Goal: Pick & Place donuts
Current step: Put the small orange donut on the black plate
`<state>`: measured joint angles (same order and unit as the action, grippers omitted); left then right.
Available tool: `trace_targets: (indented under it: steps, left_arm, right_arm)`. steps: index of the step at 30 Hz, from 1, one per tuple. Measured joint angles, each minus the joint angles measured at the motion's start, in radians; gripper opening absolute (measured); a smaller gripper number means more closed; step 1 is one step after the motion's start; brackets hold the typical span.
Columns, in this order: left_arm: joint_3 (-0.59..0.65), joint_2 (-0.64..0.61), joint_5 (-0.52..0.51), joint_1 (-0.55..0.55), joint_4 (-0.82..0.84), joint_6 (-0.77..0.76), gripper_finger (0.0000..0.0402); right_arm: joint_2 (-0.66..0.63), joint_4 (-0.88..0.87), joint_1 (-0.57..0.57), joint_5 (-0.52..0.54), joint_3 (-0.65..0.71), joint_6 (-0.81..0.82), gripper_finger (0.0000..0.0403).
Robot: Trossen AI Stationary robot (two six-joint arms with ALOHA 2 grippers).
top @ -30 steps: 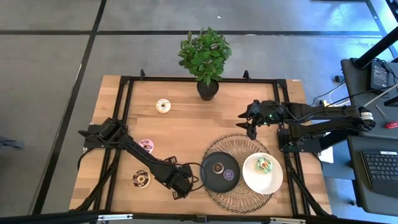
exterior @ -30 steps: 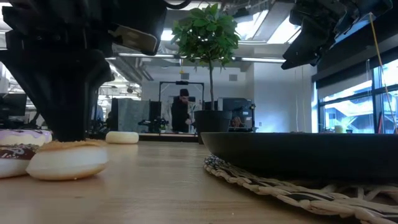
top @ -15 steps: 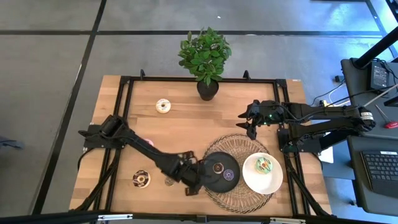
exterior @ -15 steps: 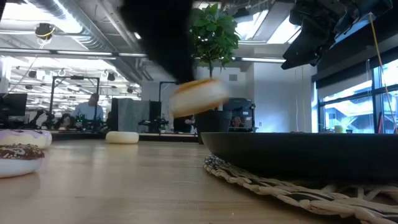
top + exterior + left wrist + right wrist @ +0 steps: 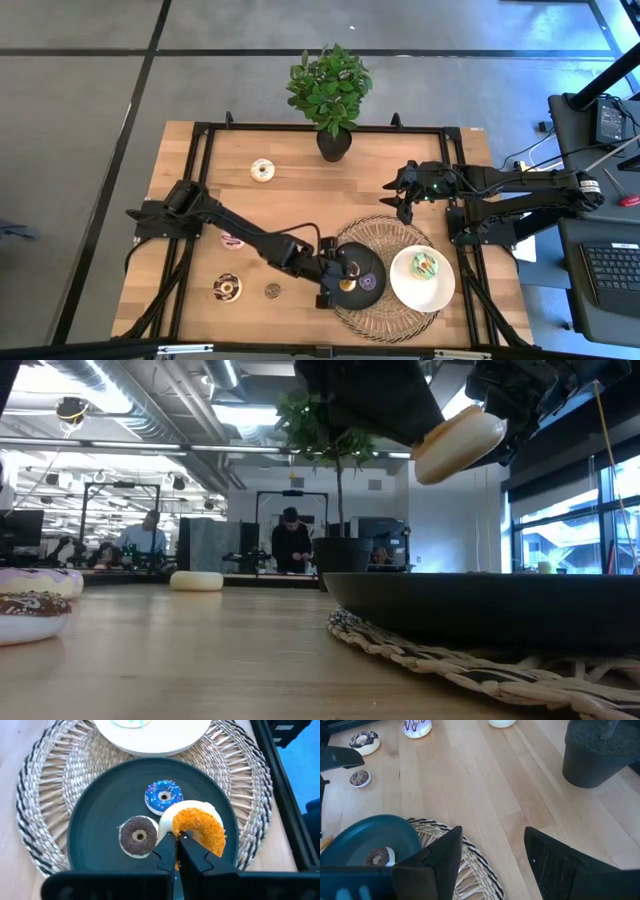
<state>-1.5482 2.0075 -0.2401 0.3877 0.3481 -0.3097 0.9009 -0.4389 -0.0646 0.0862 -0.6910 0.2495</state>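
My left gripper (image 5: 337, 279) is shut on the orange mini donut (image 5: 199, 826) and hangs over the black plate (image 5: 95, 815), which holds a purple-blue mini donut (image 5: 163, 797) and a brown one (image 5: 138, 836). The green donut (image 5: 425, 265) lies on the white plate (image 5: 400, 283). On the wood lie the white donut (image 5: 262, 170), the pink one (image 5: 232, 240), the chocolate one (image 5: 227, 288) and a small tan-brown one (image 5: 272, 291). My right gripper (image 5: 492, 832) is open in the air beyond the woven mat's far edge, touching nothing. My left gripper pinches the orange mini donut by one side of its ring (image 5: 184, 834) between its two fingers, coming from above. The donut (image 5: 460, 445) is lifted clear, tilted, high over the black plate's rim (image 5: 480, 595).
Both plates sit on a round woven mat (image 5: 372, 318) at the table's near right. A potted plant (image 5: 330, 95) stands at the far edge. Bare wood lies between the pot and the mat. People stand in the room behind the table.
My left gripper lifted the orange mini donut off the table near the chocolate donut and carried it right and up to above the black plate. The small tan-brown donut it had covered now shows on the wood.
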Motion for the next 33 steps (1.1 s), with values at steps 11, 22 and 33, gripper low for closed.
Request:
trace_targets:
  steps: [11,22,33]
  left_arm:
    - [-0.171,0.157,0.025,0.011,0.086,0.019,0.0002]
    - [-0.254,0.244,0.033,0.007,0.151,-0.001,0.0002]
    - [-0.253,0.271,0.033,-0.007,0.124,-0.044,0.0030]
  right_arm:
    - [0.000,0.000,0.000,0.000,0.000,0.009,0.0214]
    - [0.000,-0.008,0.000,0.000,-0.001,0.034,0.0214]
    - [0.000,-0.012,0.000,0.000,-0.001,0.031,0.0214]
